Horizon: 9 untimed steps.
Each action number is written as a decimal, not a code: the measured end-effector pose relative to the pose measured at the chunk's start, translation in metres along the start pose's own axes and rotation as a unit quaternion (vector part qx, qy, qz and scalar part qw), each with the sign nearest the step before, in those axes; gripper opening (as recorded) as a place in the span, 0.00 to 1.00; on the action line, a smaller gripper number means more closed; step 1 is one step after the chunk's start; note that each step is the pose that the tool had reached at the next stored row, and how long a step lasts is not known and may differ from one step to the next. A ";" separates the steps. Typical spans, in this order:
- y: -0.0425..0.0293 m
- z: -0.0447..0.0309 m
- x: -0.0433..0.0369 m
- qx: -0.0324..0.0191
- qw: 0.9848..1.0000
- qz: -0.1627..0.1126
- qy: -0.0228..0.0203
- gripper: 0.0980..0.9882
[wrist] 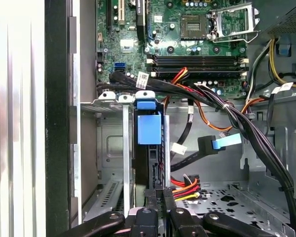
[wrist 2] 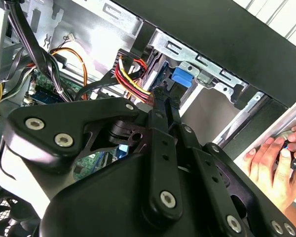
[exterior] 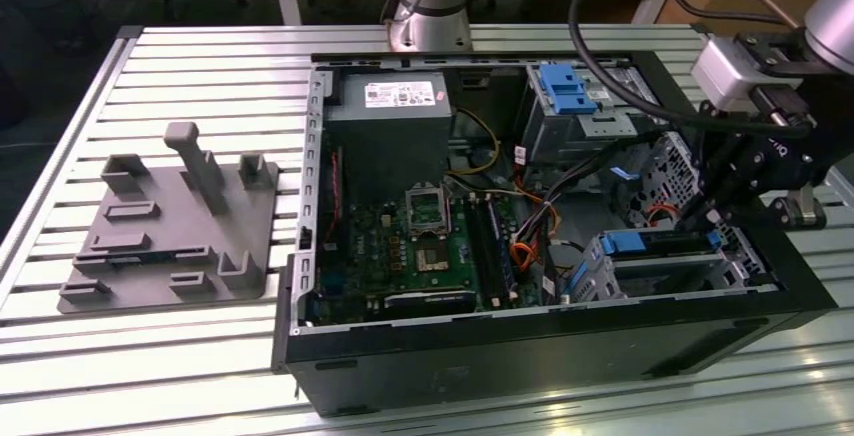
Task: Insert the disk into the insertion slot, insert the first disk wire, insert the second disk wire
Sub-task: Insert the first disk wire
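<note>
The disk, its blue carrier frame showing, sits inside the insertion slot, the low perforated cage at the case's front corner on the exterior view's right. My gripper hangs just above the disk's end. In both wrist views its fingers are shut on the black plug of a disk wire with red, yellow and orange leads. The plug is close to the disk's rear edge; I cannot tell whether they touch. A second disk wire, black with a blue tab, hangs loose beside it.
A taller cage with a blue latch stands at the back of the case. The motherboard and a thick cable bundle fill the middle. A grey fixture plate lies on the table. A person's hand rests outside the case wall.
</note>
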<state>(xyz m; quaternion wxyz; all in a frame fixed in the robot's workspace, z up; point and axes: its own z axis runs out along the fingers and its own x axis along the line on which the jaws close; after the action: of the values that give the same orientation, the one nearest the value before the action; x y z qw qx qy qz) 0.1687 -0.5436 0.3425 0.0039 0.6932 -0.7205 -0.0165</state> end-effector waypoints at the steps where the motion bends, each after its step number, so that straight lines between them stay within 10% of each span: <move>1: 0.0000 0.0002 0.0002 0.000 1.000 0.000 0.000 0.07; 9: -0.0001 0.0031 0.0006 0.000 1.000 0.000 0.000 0.07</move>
<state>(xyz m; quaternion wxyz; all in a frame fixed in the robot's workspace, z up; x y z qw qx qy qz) 0.1688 -0.5442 0.3394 0.0039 0.6932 -0.7205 -0.0164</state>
